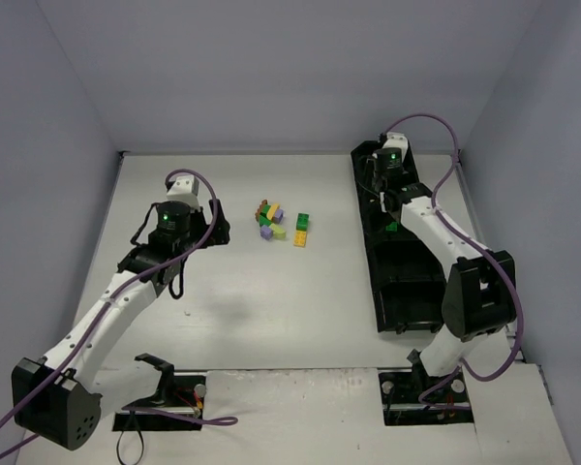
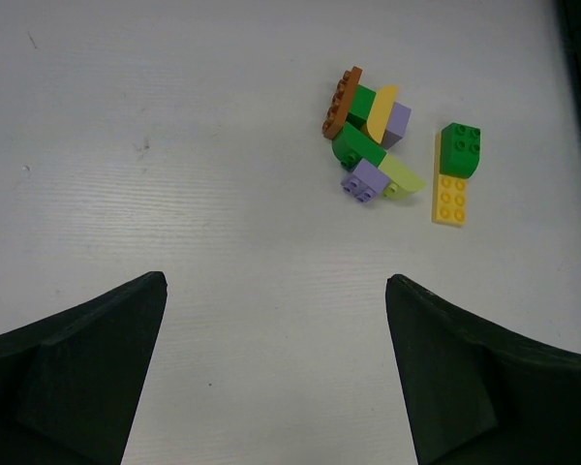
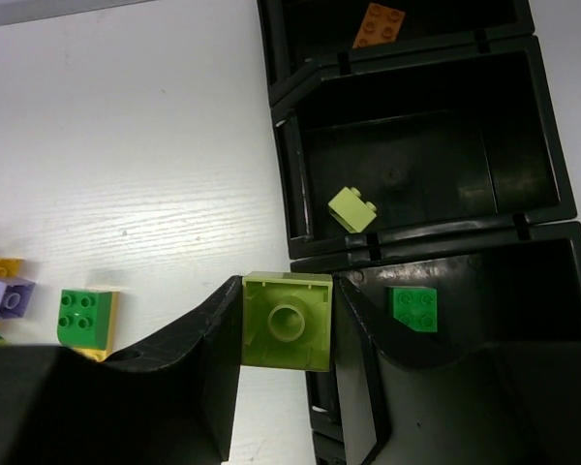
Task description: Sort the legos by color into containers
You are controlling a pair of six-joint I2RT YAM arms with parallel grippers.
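Top view: the legos [image 1: 283, 224] are piled mid-worktop [image 1: 223, 310], with the tray [image 1: 407, 289] at right. Left wrist view: the left jaws are spread wide at the bottom, nothing between them; the pile lies upper right, well apart. Right wrist view: a lime brick [image 3: 287, 320] is clamped between the right jaws at lower centre, by the tray's left edge; a lime piece [image 3: 352, 208] lies in the compartment above.

White table [image 1: 271, 320], plain greyish walls [image 1: 271, 68]
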